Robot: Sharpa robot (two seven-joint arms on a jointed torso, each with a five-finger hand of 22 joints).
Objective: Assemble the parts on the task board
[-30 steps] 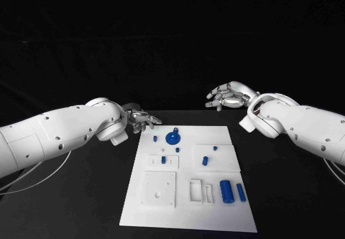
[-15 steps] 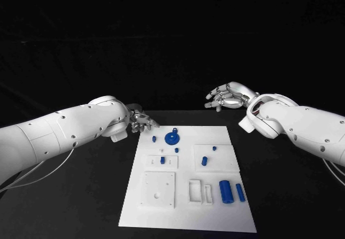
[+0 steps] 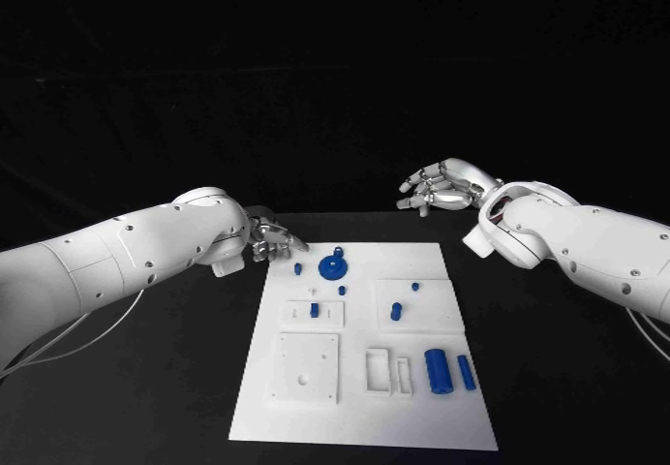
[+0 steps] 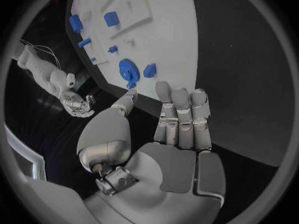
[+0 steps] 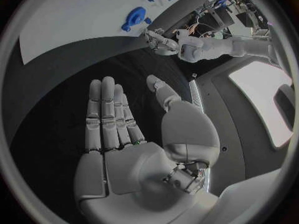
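Note:
The white task board (image 3: 419,407) lies in the middle of the black table. A round blue gear-like part (image 3: 334,267) and a small blue piece (image 3: 299,270) sit near its far left corner. My left hand (image 3: 274,240) hovers just off that corner with fingers apart and nothing in it. In the left wrist view the hand (image 4: 168,129) is open, with the gear (image 4: 127,69) ahead of the fingertips. My right hand (image 3: 444,186) is raised beyond the board's far right corner, also holding nothing. The right wrist view shows its palm (image 5: 131,139) flat and open.
Two blue cylinders (image 3: 437,371) lie at the board's near right beside white slots (image 3: 380,371). Short blue pegs (image 3: 397,311) stand mid-board. A white square plate (image 3: 309,368) sits at the near left. Black table surrounds the board on all sides.
My left hand has drifted slightly down and closer to the board's far left corner. The right hand and the parts have stayed put.

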